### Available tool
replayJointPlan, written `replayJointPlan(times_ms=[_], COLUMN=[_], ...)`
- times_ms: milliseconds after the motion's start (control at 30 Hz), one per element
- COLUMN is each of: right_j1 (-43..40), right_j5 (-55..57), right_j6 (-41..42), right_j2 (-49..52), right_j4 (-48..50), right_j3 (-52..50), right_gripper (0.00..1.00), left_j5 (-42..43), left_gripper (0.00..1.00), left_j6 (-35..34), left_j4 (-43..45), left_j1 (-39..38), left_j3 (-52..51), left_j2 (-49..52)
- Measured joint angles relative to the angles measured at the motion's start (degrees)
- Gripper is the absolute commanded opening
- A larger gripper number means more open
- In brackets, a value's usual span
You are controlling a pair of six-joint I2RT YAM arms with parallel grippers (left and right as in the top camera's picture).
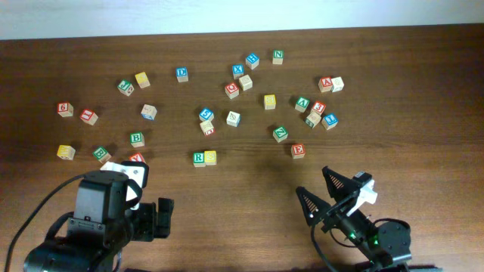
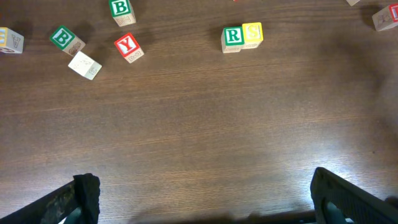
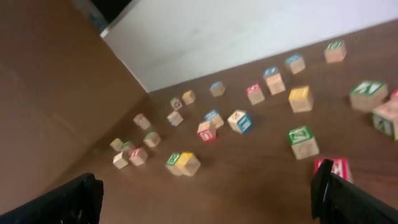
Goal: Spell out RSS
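The green-and-white R cube and a yellow cube stand touching side by side in the middle of the table. In the left wrist view the R cube has the yellow cube, showing S, on its right. Both also show in the right wrist view, R and yellow. Another yellow-faced cube stands further back, also in the right wrist view; its letter is unreadable. My left gripper is open and empty, near the front edge. My right gripper is open and empty, front right.
Many lettered cubes are scattered over the back half of the wooden table. A green B cube, a red Y cube and a pale cube lie near the left arm. A red E cube lies ahead of the right gripper.
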Motion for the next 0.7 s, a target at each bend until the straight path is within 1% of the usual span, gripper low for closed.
replayJointPlan(times_ms=[67, 100, 167, 300, 333, 367, 433, 600, 700], right_j1=[0.00, 0.00, -0.02, -0.07, -0.04, -0.02, 1.03, 8.39, 10.40], right_j5=[0.00, 0.17, 0.79, 5.01, 5.97, 7.85, 11.47, 21.84, 24.20], right_j6=[-0.68, -3.45, -7.15, -14.99, -16.00, -17.25, -18.34, -19.37, -20.83], right_j2=[6.82, 13.57, 22.34, 46.73, 50.69, 58.75, 70.31, 88.74, 99.41], right_j4=[-4.46, -8.00, -10.75, -17.90, -19.89, -22.03, -24.94, -28.35, -34.36], right_j3=[2.03, 4.46, 9.60, 29.27, 32.65, 39.80, 50.75, 71.12, 82.44], right_gripper=[0.98, 0.98, 0.98, 0.98, 0.98, 0.98, 0.98, 0.98, 0.98], left_j5=[0.00, 0.02, 0.02, 0.00, 0.02, 0.02, 0.00, 0.02, 0.02], left_gripper=[0.99, 0.99, 0.99, 0.99, 0.99, 0.99, 0.99, 0.99, 0.99], left_j6=[0.00, 0.02, 0.00, 0.00, 0.02, 0.00, 0.02, 0.02, 0.02], left_j4=[-0.13, -0.20, -0.09, -0.07, -0.17, -0.13, -0.15, -0.07, -0.11], left_j1=[0.00, 0.00, 0.00, 0.00, 0.00, 0.00, 0.00, 0.00, 0.00], left_j3=[0.00, -0.04, -0.04, -0.15, -0.15, -0.15, -0.24, -0.22, -0.22], left_j2=[-0.02, 0.00, -0.02, 0.02, 0.07, 0.02, 0.04, 0.04, 0.04])
